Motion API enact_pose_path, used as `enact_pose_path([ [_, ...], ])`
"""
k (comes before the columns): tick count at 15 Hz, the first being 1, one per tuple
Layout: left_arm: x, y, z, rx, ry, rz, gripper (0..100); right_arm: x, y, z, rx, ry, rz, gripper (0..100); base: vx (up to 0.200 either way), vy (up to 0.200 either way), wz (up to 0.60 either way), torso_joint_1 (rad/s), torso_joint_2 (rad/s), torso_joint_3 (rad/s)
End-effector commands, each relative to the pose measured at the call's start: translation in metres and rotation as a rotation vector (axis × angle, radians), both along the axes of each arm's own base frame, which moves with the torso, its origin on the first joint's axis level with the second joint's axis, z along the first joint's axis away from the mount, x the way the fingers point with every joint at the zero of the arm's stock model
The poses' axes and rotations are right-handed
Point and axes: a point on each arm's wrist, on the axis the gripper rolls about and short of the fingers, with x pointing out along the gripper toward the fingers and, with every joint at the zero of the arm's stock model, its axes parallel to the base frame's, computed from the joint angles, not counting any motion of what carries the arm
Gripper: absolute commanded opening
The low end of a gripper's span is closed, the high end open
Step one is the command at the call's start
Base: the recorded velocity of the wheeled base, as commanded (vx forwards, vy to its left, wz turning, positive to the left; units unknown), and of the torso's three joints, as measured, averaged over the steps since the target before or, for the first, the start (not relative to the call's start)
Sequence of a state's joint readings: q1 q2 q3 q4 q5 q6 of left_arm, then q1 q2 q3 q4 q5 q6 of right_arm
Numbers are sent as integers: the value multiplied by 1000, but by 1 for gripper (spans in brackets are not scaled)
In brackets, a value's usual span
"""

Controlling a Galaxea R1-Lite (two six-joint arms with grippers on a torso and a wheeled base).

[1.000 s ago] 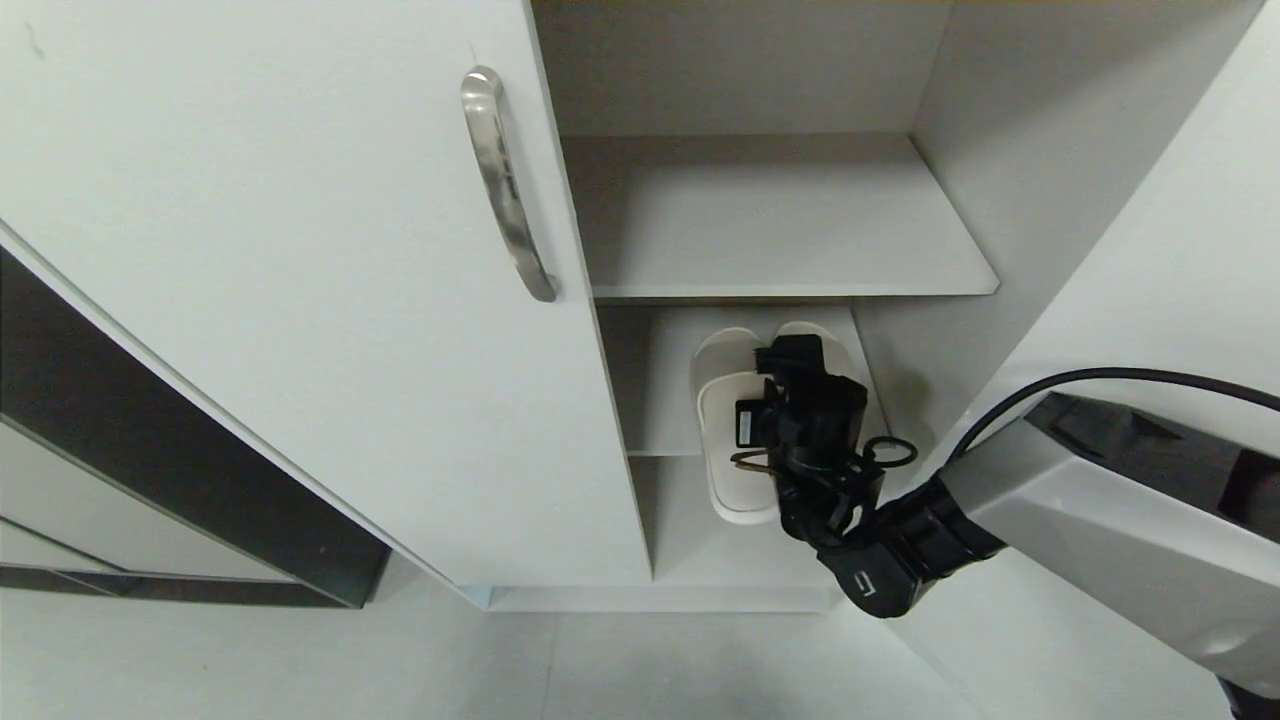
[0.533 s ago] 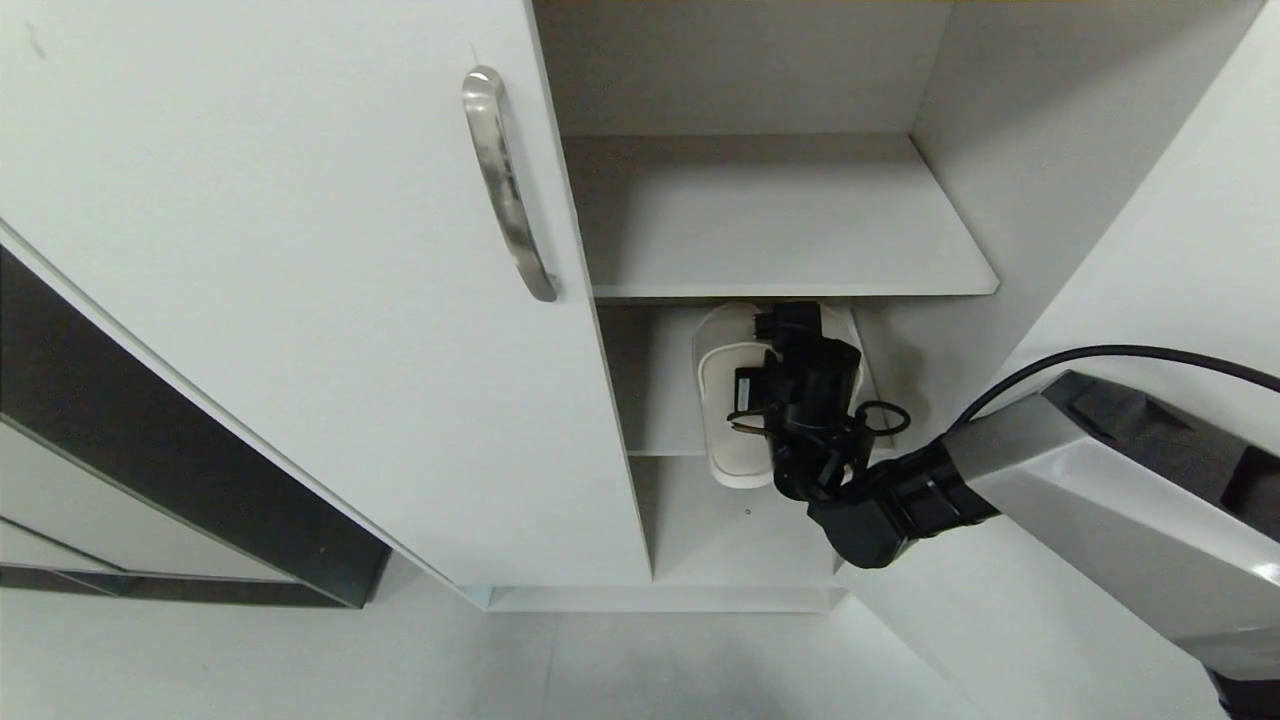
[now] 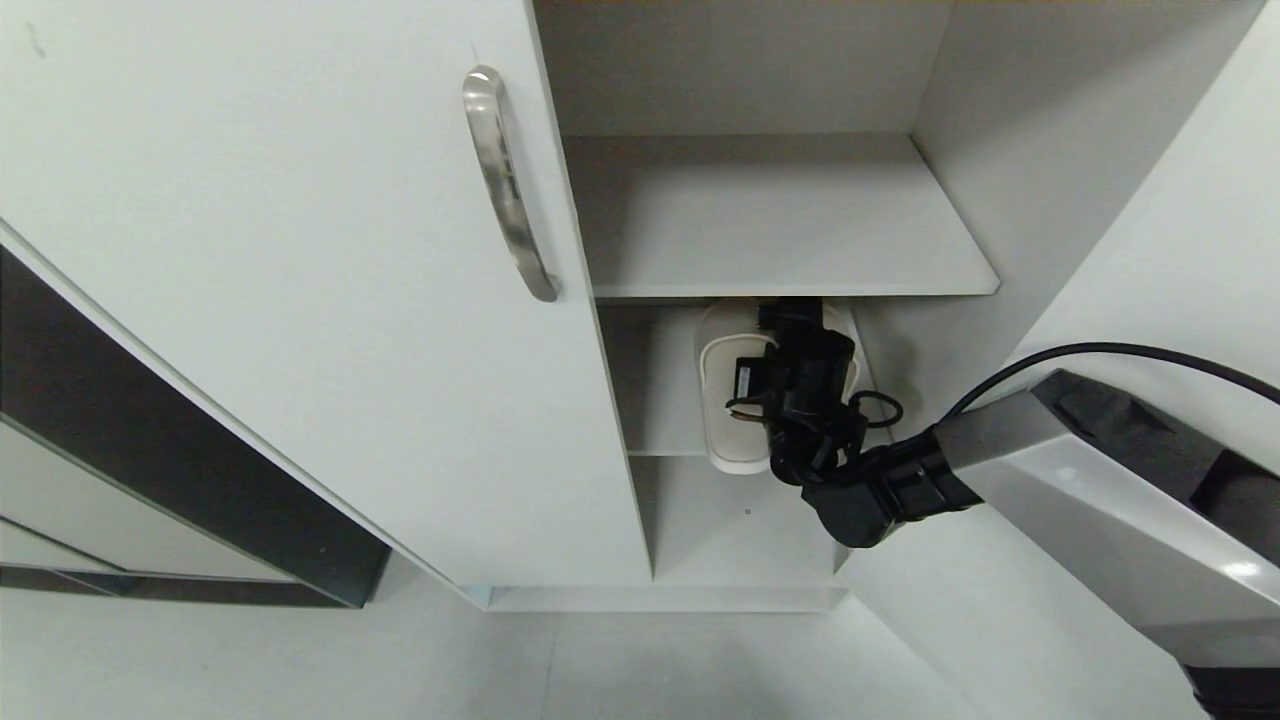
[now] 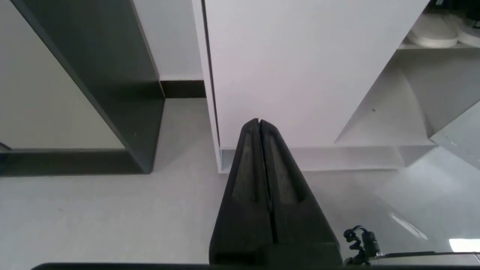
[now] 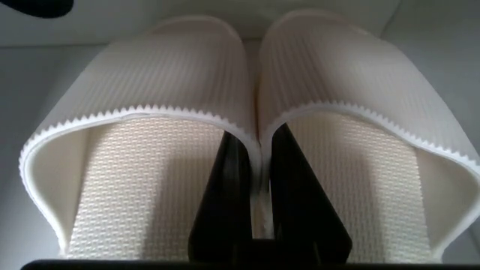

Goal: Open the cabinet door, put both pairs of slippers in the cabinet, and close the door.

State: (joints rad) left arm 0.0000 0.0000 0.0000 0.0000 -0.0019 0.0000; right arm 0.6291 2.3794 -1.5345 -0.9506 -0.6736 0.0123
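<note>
Toes of the slippers [image 3: 725, 400] tucked under the top shelf [image 3: 780, 230], out of sight from the head view. Right slipper mostly covered by the black right gripper [image 5: 256, 161] and its wrist. Cannot tell if the soles lie flat on the middle shelf [image 3: 655, 420] or hang just over it. Heels poking a little past that shelf's front edge.

From the right wrist: two black fingers [image 5: 225, 195] squeezed on the inner edges of both straps, pinching the pair together, side by side.

Around, left to right: dark grey panel [image 3: 150, 430] low down, then the shut door [image 3: 280, 250] with a shiny curved handle [image 3: 505, 185], then the open part of the cabinet [image 3: 1010, 130], then the open door [image 3: 1180, 250] swung out. Grey right arm [image 3: 1080, 470] reaching in between the two doors. Out in front of the shut door, over the floor [image 4: 112, 210], left gripper [image 4: 259, 131] with fingers pressed tight together, holding nothing.

Since a second ago: gone deeper into the cabinet, gripper and slippers together. Heels well out over the bottom shelf [image 3: 720, 530] back then, now almost all the way in.
</note>
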Motion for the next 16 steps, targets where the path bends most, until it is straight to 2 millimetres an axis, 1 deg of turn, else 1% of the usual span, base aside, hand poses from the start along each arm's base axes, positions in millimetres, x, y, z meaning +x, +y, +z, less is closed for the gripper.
enact_pose_path([
  [1,0,0,0,0,2,0,0,2,0,-4,-4,5,-2,0,0,0,0,0,0,0],
  [2,0,0,0,0,2,0,0,2,1,-5,-4,5,-2,100,0,0,0,0,0,0],
  [6,0,0,0,0,2,-1,0,1,0,-4,-9,3,-2,100,0,0,0,0,0,0],
  [7,0,0,0,0,2,-1,0,-2,-1,-2,-9,3,-1,100,0,0,0,0,0,0],
  [8,0,0,0,0,2,0,0,-12,-4,4,-15,9,5,100,0,0,0,0,0,0],
  [9,0,0,0,0,2,-1,0,-29,-6,7,-25,23,21,100,0,0,0,0,0,0],
  [10,0,0,0,0,2,0,0,-41,-7,9,-29,28,32,100,0,0,0,0,0,0],
  [12,0,0,0,2,2,-1,0,-83,-15,7,-50,52,76,100,0,0,0,0,0,0],
  [14,0,0,0,2,2,-1,0,-116,-27,0,-77,83,110,100,0,0,0,0,0,0],
  [16,0,0,0,2,2,-1,0,-144,-35,-18,-107,117,156,100,0,0,0,0,0,0],
])
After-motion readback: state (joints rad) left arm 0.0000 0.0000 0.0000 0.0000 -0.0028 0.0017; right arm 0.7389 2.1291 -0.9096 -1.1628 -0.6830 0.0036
